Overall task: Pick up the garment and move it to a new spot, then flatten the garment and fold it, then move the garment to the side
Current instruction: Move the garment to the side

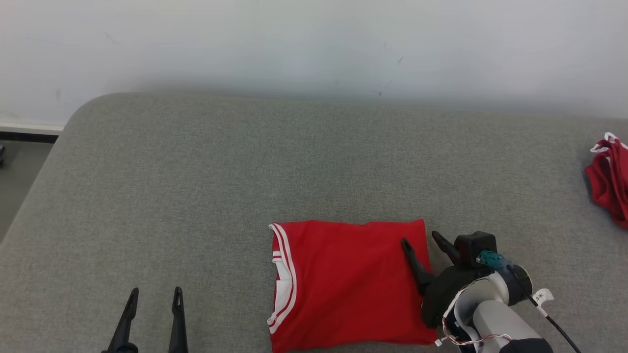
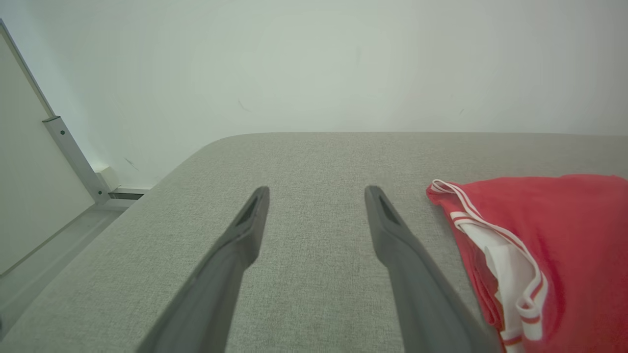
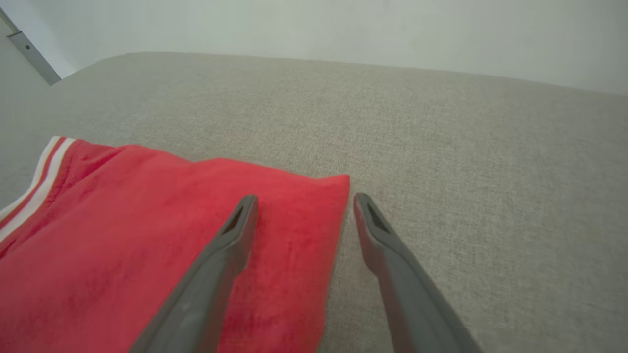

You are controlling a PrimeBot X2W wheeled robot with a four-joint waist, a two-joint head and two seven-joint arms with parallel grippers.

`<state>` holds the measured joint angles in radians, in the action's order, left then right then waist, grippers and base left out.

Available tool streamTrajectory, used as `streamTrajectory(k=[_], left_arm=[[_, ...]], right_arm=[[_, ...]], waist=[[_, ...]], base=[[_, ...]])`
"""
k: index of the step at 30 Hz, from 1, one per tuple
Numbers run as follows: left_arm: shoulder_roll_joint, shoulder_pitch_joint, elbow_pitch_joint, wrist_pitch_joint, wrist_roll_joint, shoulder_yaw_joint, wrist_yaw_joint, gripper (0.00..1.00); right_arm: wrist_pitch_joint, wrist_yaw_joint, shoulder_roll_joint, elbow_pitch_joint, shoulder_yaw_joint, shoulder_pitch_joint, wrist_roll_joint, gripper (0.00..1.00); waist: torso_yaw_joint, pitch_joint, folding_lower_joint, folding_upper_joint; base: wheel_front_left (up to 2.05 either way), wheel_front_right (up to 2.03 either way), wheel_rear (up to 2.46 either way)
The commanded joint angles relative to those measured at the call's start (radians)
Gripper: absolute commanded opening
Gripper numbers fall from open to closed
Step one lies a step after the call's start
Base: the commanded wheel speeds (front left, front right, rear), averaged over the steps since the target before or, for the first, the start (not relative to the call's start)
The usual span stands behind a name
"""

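Grey cushion (image 1: 196,171): work surface.
Garment (image 1: 348,284): red, folded, front centre-right.
Right gripper (image 1: 420,238): jaws spread, straddling garment's right edge; you should pinch all layers, lift low, keep fold.
Left gripper (image 1: 156,291): jaws spread, holding nothing, well apart.

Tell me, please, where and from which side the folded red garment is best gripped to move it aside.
Probably the right edge of the folded red garment, from the right: the open right end effector straddles it near the far corner, one finger over cloth, one over the cushion. The striped left edge looks looser.
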<state>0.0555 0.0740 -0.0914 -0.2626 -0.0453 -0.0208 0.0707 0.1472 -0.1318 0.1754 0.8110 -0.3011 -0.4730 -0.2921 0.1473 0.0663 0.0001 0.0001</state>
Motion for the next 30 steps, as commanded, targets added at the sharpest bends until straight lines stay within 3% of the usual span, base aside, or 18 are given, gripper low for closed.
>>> streamTrajectory(k=[1, 12, 13, 14, 15, 22, 30], left_arm=[[-0.003, -0.015, -0.002, -0.003, -0.002, 0.001, -0.003, 1.0], [-0.004, -0.021, -0.001, -0.003, 0.001, 0.001, -0.01, 1.0], [-0.004, -0.021, -0.002, -0.003, 0.001, 0.0, -0.011, 1.0], [-0.004, -0.021, -0.003, -0.003, 0.001, -0.001, -0.012, 1.0], [-0.004, -0.021, -0.003, -0.003, 0.0, -0.001, -0.013, 1.0], [-0.005, -0.03, 0.003, -0.003, 0.0, -0.001, -0.014, 1.0], [-0.004, -0.058, 0.027, -0.003, 0.004, -0.008, -0.009, 1.0]], right_arm=[[-0.002, 0.003, -0.007, 0.013, -0.008, -0.008, -0.013, 1.0], [-0.028, 0.003, -0.047, 0.148, -0.071, -0.005, -0.147, 1.0], [-0.036, 0.003, -0.054, 0.148, -0.078, 0.0, -0.169, 0.41], [-0.041, 0.003, -0.058, 0.143, -0.082, 0.002, -0.193, 0.14], [-0.047, 0.003, -0.058, 0.14, -0.09, 0.002, -0.208, 0.0], [-0.023, 0.003, 0.012, 0.094, -0.146, -0.065, -0.259, 0.0], [-0.047, 0.003, 0.14, 0.001, -0.238, -0.163, -0.308, 0.0]], waist=[[0.007, 0.008, -0.0001, -0.0001], [0.007, 0.017, -0.0001, -0.0001], [0.005, 0.016, -0.0001, -0.0001], [0.004, 0.016, -0.0001, -0.0001], [0.002, 0.016, -0.0001, -0.0001], [-0.029, 0.03, -0.0001, -0.0001], [-0.108, 0.081, -0.0001, -0.0001]], base=[[0.0, 0.0, 0.0], [0.0, 0.0, 0.0], [0.0, 0.0, 0.0], [0.0, 0.0, 0.0], [0.0, 0.0, 0.0], [0.0, 0.0, 0.0], [0.0, 0.0, 0.0]])
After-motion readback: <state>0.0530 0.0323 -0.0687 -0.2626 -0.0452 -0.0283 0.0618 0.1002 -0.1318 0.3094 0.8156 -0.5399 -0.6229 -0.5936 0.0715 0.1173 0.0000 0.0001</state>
